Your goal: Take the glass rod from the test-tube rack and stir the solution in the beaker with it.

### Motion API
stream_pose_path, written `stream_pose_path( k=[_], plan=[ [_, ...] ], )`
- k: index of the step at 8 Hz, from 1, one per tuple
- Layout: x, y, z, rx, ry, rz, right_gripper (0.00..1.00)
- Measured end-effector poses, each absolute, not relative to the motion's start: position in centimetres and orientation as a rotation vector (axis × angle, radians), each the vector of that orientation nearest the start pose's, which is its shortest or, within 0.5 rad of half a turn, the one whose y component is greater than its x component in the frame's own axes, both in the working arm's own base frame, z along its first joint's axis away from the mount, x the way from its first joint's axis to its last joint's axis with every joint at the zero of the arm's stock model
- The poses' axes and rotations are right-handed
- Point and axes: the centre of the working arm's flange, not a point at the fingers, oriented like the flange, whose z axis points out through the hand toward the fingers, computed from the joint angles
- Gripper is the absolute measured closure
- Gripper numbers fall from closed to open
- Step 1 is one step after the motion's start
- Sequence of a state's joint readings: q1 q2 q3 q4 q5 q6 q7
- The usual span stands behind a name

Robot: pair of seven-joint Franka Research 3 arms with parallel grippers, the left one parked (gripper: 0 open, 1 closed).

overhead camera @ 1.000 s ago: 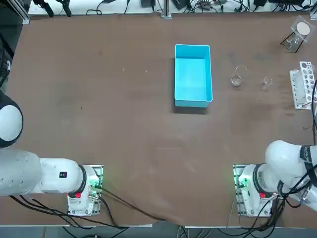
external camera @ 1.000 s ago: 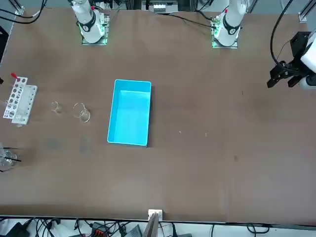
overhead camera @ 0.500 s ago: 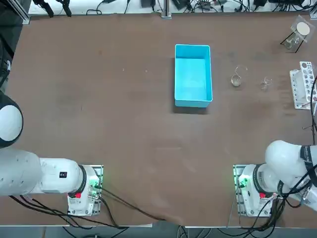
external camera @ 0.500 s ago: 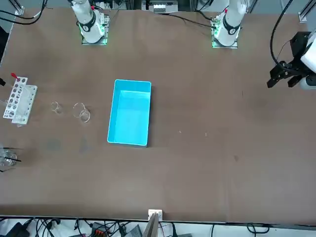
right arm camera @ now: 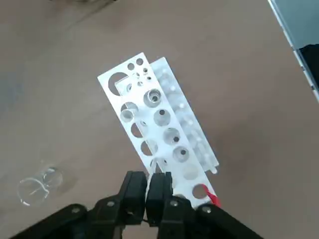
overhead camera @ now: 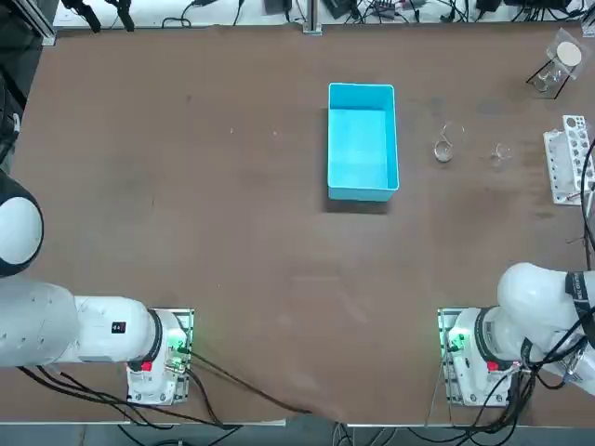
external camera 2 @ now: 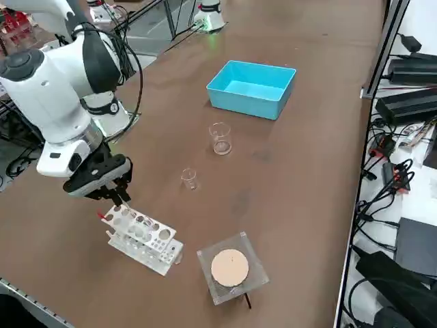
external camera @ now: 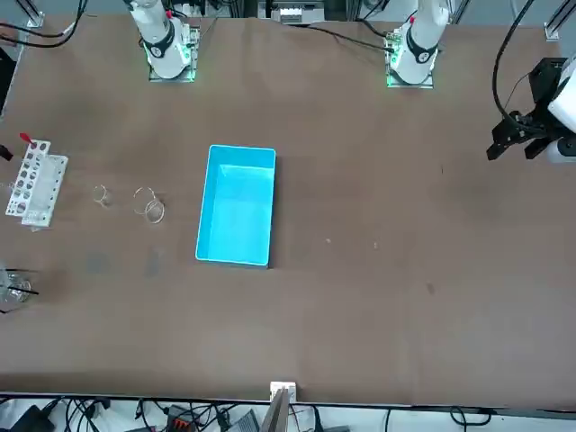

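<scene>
Wrist view: right gripper [right arm camera: 148, 191] hangs over the near end of the test-tube rack [right arm camera: 159, 134], fingers closed on a thin item. Beaker [external camera 2: 220, 138] sits between rack and blue tray [external camera 2: 252, 89].

The brown table [overhead camera: 214, 204] is carrying everything in front of me. A blue tray [overhead camera: 362, 142] is sitting in its middle, a little toward the far edge. To my right of the tray the beaker [overhead camera: 445, 146] is standing on the bare top, and a tinier clear glass [overhead camera: 500, 154] is standing just beyond it toward my right-hand edge. The test-tube rack [external camera 2: 140, 237] is lying flat along that right-hand edge. Nearer the far right corner a flask with a white top [external camera 2: 230, 271] is resting. My own base [overhead camera: 479, 355] and my neighbour's base [overhead camera: 160, 358] are sitting at the near edge.
</scene>
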State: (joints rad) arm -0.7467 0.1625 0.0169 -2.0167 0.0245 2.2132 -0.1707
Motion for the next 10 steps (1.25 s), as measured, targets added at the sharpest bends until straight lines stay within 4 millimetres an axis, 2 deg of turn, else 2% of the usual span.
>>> stream_pose_path(
  k=[4, 10],
  plan=[
    [42.6, -38.3, 33.3, -3.008, 0.906, -0.104, 0.94],
    [42.2, -37.8, 31.7, -3.022, 0.91, -0.154, 0.94]
  ],
)
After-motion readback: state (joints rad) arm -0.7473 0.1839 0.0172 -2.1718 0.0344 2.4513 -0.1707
